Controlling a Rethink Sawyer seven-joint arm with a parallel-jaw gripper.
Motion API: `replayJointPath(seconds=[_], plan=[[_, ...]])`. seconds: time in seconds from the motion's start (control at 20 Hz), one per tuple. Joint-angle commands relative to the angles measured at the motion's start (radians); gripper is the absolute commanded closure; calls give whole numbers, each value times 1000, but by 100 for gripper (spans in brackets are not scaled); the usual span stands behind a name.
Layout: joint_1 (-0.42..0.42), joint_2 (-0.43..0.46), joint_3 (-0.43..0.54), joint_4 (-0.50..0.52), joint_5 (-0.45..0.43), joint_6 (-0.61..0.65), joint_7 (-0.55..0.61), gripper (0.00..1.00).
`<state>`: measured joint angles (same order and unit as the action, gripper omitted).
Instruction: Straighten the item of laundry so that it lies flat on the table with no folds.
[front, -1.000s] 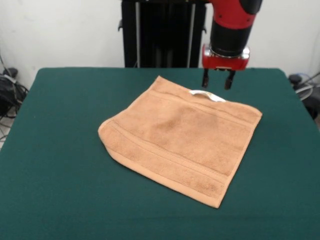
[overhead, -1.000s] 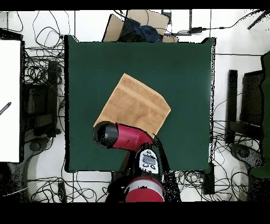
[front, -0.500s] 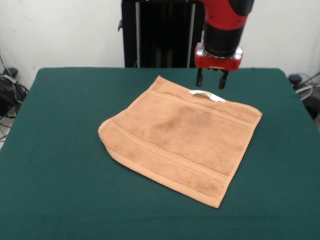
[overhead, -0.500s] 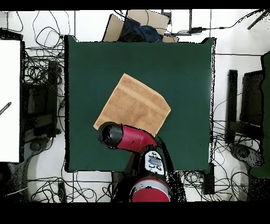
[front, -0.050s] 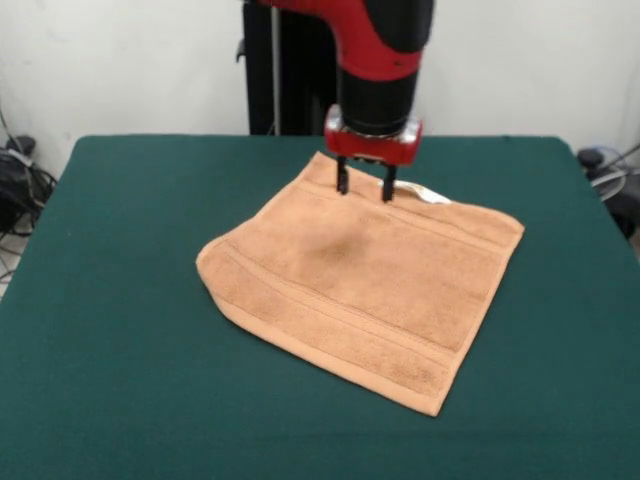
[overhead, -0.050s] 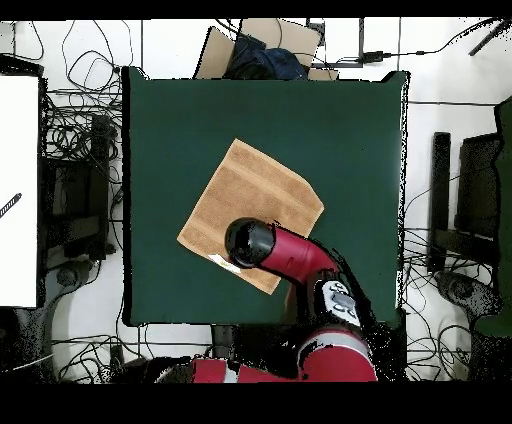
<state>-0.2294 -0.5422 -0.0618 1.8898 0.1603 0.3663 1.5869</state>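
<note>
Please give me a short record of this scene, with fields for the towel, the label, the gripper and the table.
towel: orange-brown towel lies spread on the table, turned diagonally, woven border bands visible; its left corner looks slightly rounded, perhaps curled
label: small white label at the towel's far edge
gripper: gripper open, fingers pointing down over the far part of the towel, beside the label, holding nothing; contact with the cloth cannot be told
arm: red and black arm covers part of the towel in the overhead view
table: dark green table, much larger than the towel
</note>
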Motion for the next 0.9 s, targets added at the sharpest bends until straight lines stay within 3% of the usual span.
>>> replayJointPath(seconds=[0.05,0.35,0.9], plan=[[-57,58,146,-83,-47,30,15,0],[-40,34,121,-71,-48,73,48,0],[-59,63,151,-61,-29,24,68,0]])
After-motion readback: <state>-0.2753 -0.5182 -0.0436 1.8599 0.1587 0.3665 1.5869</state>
